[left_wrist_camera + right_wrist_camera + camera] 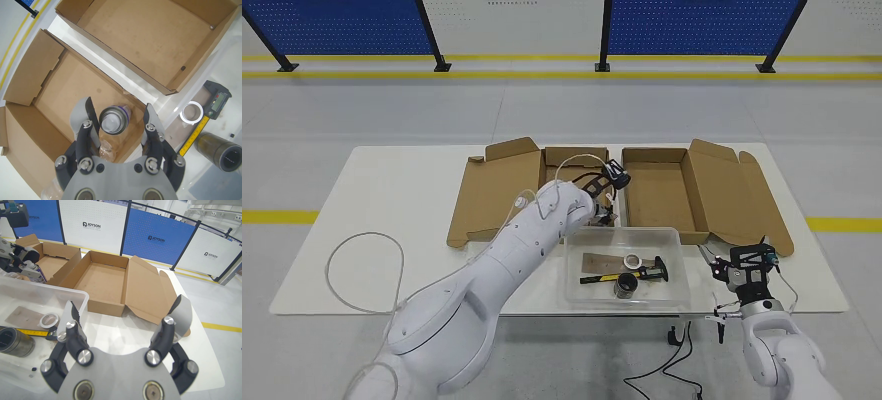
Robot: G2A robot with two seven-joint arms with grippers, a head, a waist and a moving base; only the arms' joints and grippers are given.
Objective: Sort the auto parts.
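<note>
I see my left gripper (119, 106) spread wide over the left cardboard box (56, 91), with a spray can (113, 121) upright between its fingers; one pad may be touching it. My right gripper (124, 302) hangs released beside the clear bin (84, 296), which holds a caliper (217, 102), a ring (191, 113) and a steel cylinder (217, 153)

top view looks down on the whole table (362, 200); both nearer wrist views share the clear bin (627, 299) and right box (657, 195).
</note>
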